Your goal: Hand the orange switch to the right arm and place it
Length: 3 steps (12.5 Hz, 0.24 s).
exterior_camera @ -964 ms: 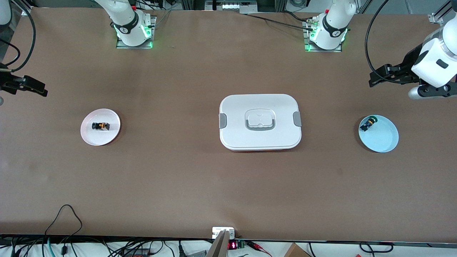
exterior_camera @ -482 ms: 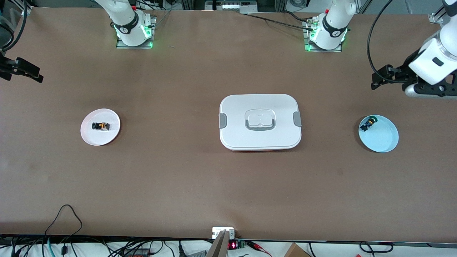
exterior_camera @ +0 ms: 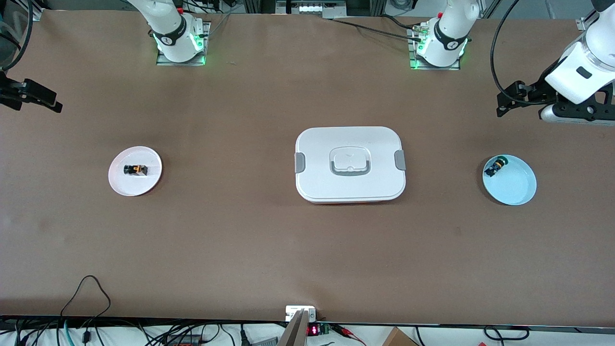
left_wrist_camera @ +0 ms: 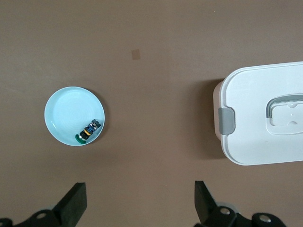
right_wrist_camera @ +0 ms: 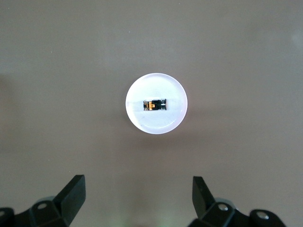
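Orange switch (exterior_camera: 135, 169) lies on its side in the white plate (exterior_camera: 144, 185) toward the right arm's end of the counter (exterior_camera: 240, 230). Right pincer (right_wrist_camera: 137, 196) over bare counter, spread wide, empty. Left pincer (left_wrist_camera: 140, 203) likewise spread, empty, near the blue plate (exterior_camera: 516, 190).

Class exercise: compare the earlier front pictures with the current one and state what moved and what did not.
The right end effector rose slightly and the left one barely moved: the left end effector and the right end effector are both open and hold nothing. The orange switch stayed on its pink plate, the green-capped switch on its blue plate, and the white box stayed put.
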Tool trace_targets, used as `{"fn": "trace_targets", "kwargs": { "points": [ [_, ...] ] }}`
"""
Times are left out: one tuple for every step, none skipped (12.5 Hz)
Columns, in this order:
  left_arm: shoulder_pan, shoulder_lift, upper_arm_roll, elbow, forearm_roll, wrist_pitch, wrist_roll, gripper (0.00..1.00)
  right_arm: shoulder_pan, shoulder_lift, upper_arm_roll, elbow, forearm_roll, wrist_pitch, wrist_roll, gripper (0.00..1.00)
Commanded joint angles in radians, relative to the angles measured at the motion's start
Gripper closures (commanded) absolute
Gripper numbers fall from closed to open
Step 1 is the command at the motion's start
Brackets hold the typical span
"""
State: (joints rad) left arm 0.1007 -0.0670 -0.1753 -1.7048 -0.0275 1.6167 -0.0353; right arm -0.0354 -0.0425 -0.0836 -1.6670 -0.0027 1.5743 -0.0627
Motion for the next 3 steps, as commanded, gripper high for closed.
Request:
{"fn": "trace_targets", "kwargs": {
  "points": [
    [0.004, 0.019, -0.003, 0.028, 0.008, -0.006, 0.003, 0.0, -0.001, 0.009, 0.004, 0.038, 0.009, -0.022, 0.008, 0.0],
    [0.004, 0.019, -0.003, 0.03, 0.006, -0.006, 0.003, 0.0, 0.0, 0.009, 0.005, 0.044, 0.009, -0.02, 0.007, 0.0],
    [0.004, 0.019, -0.003, 0.03, 0.006, -0.006, 0.003, 0.0, 0.002, 0.01, 0.005, 0.044, 0.009, -0.02, 0.006, 0.0]
  ]
}}
